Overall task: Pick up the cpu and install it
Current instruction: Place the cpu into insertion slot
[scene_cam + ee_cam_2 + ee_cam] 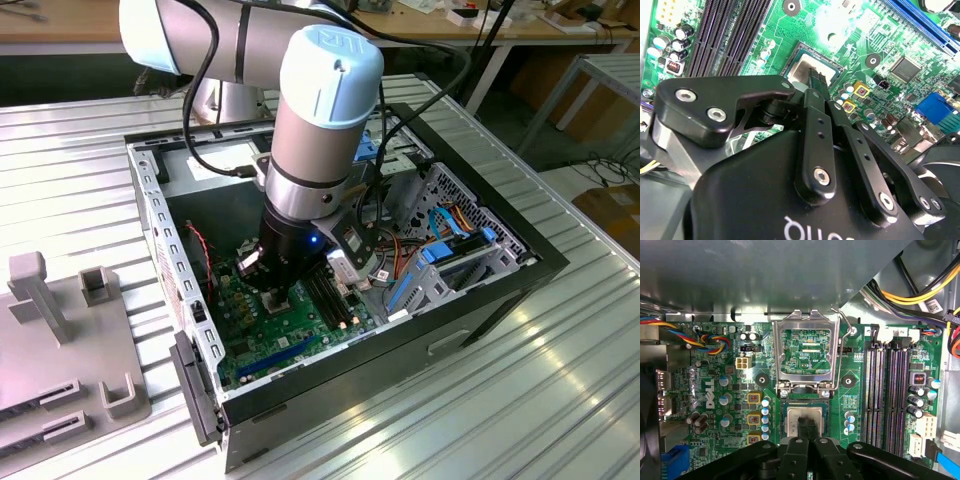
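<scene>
My claw (807, 421): closed. The two fingers (803, 427) are pressed together with no gap, and nothing is between them.

Where I am: low inside the computer case (350, 385), right over the socket (784, 411) on the green board (857, 400).

The cpu (791, 416): it lies flat in the socket. Its grey top shows on both sides of my fingers in both wrist views.

Metal lid (779, 355): it is tipped up and open, just past the socket, so the chip is not locked down yet. The thin lever (840, 355) stands beside it.

Could go wrong: if I push down hard, I may bend the tiny pins under the chip. If the chip sits a bit crooked, pushing would hurt it and the socket too.

Could also go wrong: if I slide sideways, my fingers could drag the chip out of place or bump the open lid. The long black memory slots (885, 395) are near on one side.

Hard to see: I cannot tell if my fingertips touch the chip or hang just above it.

Hidden: my own fingers cover the middle of the chip, and my black body cuts off the near edge of the socket. I cannot tell if every corner sits down flat.
</scene>
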Motion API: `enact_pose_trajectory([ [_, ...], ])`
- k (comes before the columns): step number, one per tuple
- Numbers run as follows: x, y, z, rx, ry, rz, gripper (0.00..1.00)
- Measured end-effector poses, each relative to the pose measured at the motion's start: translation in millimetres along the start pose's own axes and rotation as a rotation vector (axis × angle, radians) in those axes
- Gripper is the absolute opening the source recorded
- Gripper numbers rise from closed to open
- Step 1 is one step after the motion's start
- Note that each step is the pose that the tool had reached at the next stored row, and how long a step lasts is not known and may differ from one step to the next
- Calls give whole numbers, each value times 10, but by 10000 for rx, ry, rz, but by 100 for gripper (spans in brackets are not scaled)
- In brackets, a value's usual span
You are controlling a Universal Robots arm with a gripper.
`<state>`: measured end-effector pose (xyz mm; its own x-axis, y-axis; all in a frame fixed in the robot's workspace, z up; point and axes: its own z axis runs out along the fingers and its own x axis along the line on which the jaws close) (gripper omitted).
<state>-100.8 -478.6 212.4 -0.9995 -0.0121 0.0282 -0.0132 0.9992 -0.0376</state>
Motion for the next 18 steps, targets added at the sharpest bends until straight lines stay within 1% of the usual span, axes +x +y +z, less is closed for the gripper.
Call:
enact_pose_trajectory([
  [3,-57,0,5,-2,-3,-19,11],
  [5,-79,-1,6,3,-6,-144,11],
  [7,-81,0,6,15,-29,-678,11],
  [8,-81,0,-10,17,-38,-734,11],
  [9,-79,-3,-57,18,-43,-737,11],
  [12,-77,-4,-127,18,-47,-737,11],
  [15,-74,-5,-215,25,-49,-737,11],
  [18,-71,3,-319,53,-53,-736,11],
])
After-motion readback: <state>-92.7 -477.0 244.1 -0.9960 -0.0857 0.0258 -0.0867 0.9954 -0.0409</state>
